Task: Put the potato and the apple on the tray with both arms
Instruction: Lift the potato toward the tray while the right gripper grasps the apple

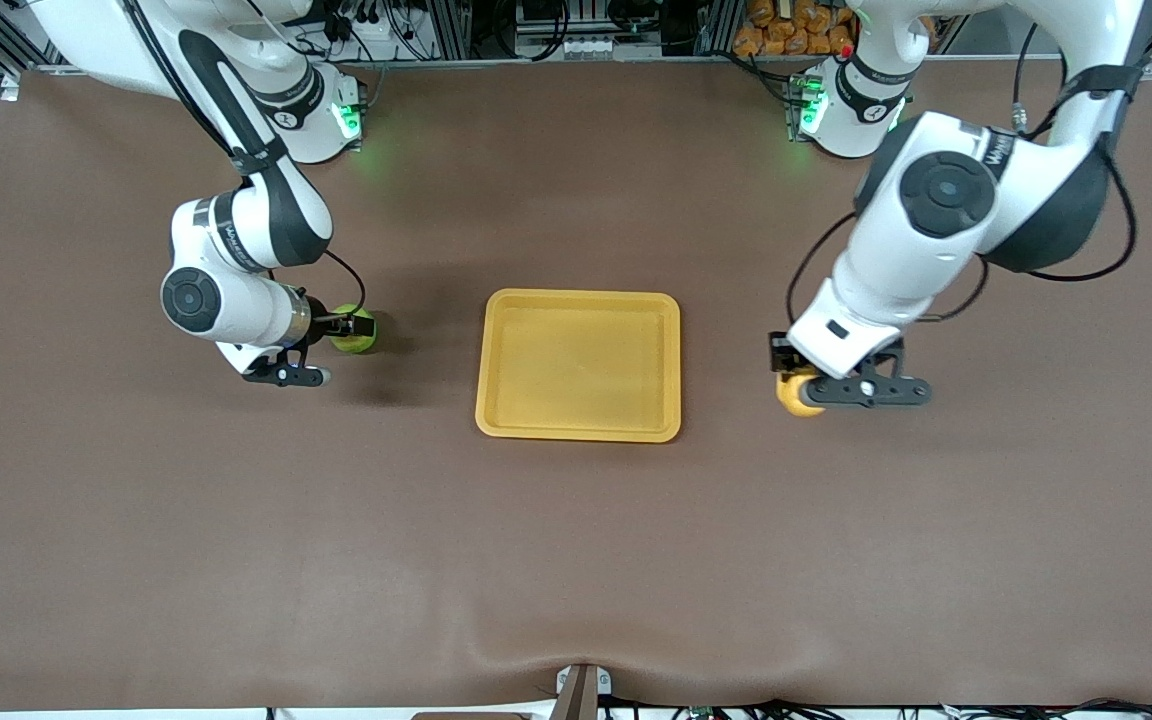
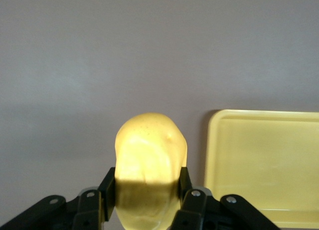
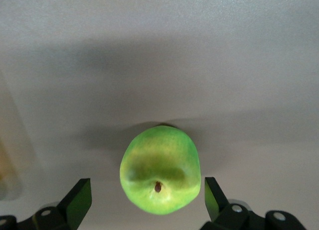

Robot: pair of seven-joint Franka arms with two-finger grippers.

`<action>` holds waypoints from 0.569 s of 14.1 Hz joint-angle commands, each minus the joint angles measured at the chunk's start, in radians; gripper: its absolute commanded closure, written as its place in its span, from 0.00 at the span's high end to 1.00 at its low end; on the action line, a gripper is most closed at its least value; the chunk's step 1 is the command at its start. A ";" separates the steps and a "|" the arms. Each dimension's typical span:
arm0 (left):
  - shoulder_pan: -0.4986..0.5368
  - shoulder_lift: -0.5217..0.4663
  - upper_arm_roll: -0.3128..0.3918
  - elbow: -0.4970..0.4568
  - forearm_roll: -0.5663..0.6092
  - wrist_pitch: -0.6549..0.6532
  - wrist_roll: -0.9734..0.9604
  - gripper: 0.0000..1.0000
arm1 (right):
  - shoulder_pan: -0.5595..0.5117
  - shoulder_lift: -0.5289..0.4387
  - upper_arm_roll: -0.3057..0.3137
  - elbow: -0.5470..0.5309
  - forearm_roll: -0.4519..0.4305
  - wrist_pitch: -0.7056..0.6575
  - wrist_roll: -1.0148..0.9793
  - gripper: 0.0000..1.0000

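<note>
Tray [image 1: 578,365] sits flat mid-table, between the two arms, its long sides running toward each arm's end of the table. Nothing in it.

Left gripper [image 1: 804,392] is toward the left arm's end of the table, just beside the tray's short rim but apart from it. It is clamped on the potato [image 1: 794,393]. In the left wrist view the potato [image 2: 150,168] stands between the two black fingers [image 2: 107,190], each pad pressed flat against its side. Its long axis runs out along the fingers, rounded end pointing away from the wrist; about half its length sticks out past the fingertips. A small dimple shows near the outer end. The potato is lifted well off the table. The tray [image 2: 264,165] lies close beside it in that view.

Right gripper [image 1: 356,331] is toward the right arm's end of the table, low at the apple [image 1: 356,332], which sits on the table well apart from the tray. In the right wrist view the fingers [image 3: 77,202] are spread wide, a clear gap on each side of the apple [image 3: 159,176]; not touching. Apple is near round, stem pit turned toward the wrist camera.
</note>
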 commanded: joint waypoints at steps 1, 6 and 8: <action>-0.063 0.046 -0.007 0.072 0.004 -0.025 -0.139 0.00 | -0.002 -0.029 0.005 -0.055 -0.008 0.036 0.015 1.00; -0.201 0.133 -0.001 0.144 0.018 -0.032 -0.267 0.00 | -0.002 -0.028 0.005 -0.102 -0.016 0.089 0.015 1.00; -0.244 0.182 0.004 0.192 0.035 -0.090 -0.264 0.00 | -0.002 -0.019 0.005 -0.124 -0.017 0.138 0.015 1.00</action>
